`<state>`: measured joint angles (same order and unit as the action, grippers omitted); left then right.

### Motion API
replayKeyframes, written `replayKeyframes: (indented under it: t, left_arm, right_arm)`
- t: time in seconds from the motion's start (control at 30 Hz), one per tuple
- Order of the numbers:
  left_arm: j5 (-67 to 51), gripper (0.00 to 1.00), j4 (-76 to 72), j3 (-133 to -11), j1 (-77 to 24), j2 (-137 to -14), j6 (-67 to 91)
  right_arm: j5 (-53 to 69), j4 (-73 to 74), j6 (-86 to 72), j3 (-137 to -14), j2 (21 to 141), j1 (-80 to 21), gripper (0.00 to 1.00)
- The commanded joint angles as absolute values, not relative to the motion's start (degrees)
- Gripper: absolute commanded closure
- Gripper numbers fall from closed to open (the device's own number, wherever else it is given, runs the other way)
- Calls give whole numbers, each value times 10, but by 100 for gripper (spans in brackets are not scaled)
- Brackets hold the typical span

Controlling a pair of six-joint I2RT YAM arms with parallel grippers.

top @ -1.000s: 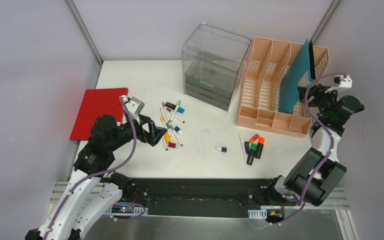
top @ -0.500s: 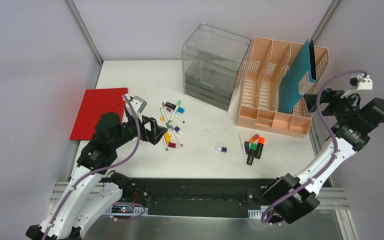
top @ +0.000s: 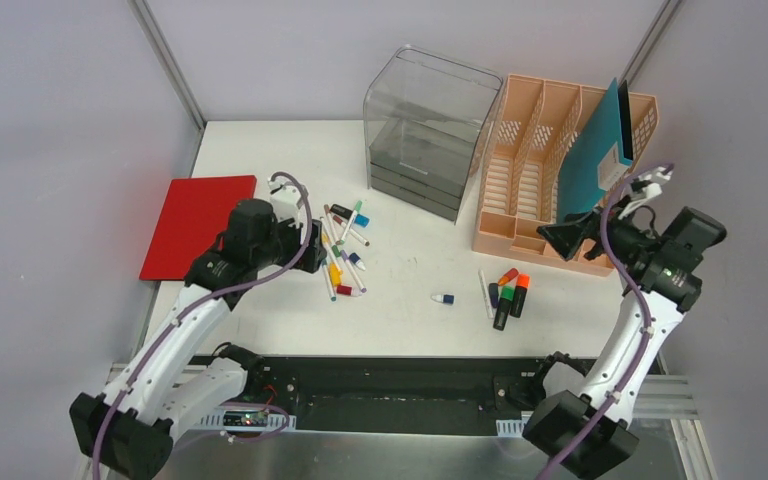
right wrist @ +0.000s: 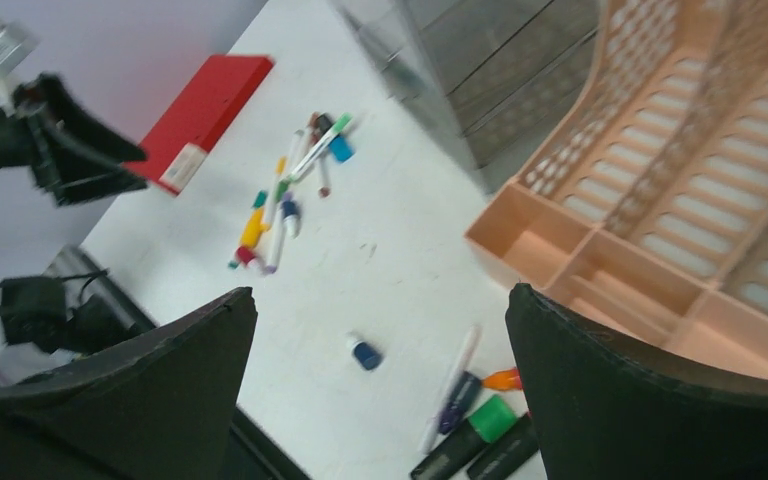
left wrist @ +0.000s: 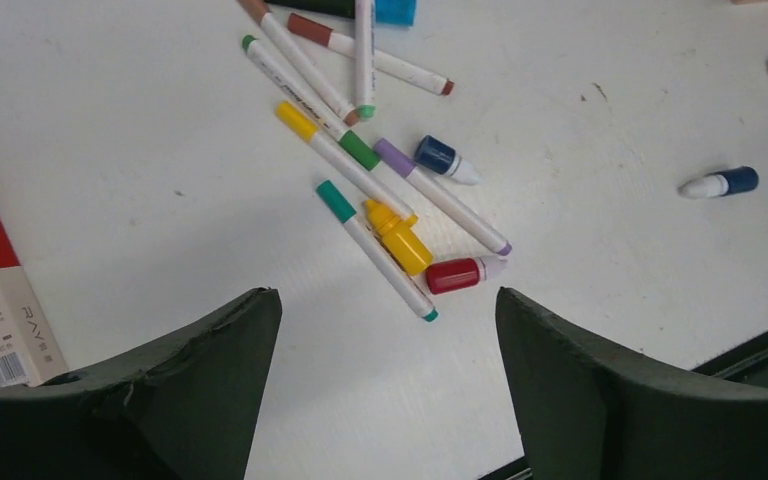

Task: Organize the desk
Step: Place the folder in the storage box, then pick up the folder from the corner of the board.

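Note:
The white desk [top: 400, 300] carries a scatter of coloured pens [top: 343, 245]. My left gripper [top: 312, 258] hangs just left of them, open. In the left wrist view its gripper [left wrist: 385, 296] has only bare desk between the fingers, with a teal-capped pen [left wrist: 375, 250], a yellow marker [left wrist: 398, 236] and a red cap [left wrist: 457, 274] just ahead. My right gripper [top: 552, 234] is open and empty in front of the peach organizer [top: 520, 175], in which a teal folder [top: 592, 165] stands. In the right wrist view that gripper [right wrist: 380, 291] looks down on highlighters [right wrist: 470, 440].
A red folder [top: 195, 225] lies flat at the desk's left edge. A clear drawer unit [top: 425, 130] stands at the back. A loose blue cap [top: 445, 298] and a group of highlighters [top: 508, 295] lie at front centre-right. A black rail [top: 400, 385] runs along the front edge.
My right gripper opened wider beside the teal folder, which stands in the organizer, then drew back and swung toward the desk. My left arm reached closer to the pens.

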<state>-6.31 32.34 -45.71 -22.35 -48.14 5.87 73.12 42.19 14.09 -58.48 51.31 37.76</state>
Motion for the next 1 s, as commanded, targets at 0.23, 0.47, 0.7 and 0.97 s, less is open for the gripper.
replayKeyframes:
  t: [0.23, 0.47, 0.7, 0.97]
  left_arm:
    - [-6, 13, 338, -511, -112, -633, -1]
    - [63, 1, 322, -532, -59, -710, -49]
    - [67, 1, 274, -573, 5, -814, -45]
    - [109, 12, 258, -615, 43, -917, -74]
  right_arm:
    - [674, 447, 176, -558, 500, 290, 1]
    - [669, 456, 184, -560, 517, 269, 1]
    - [632, 462, 201, -563, 533, 224, 1]
    - [599, 477, 219, -573, 533, 197, 1]
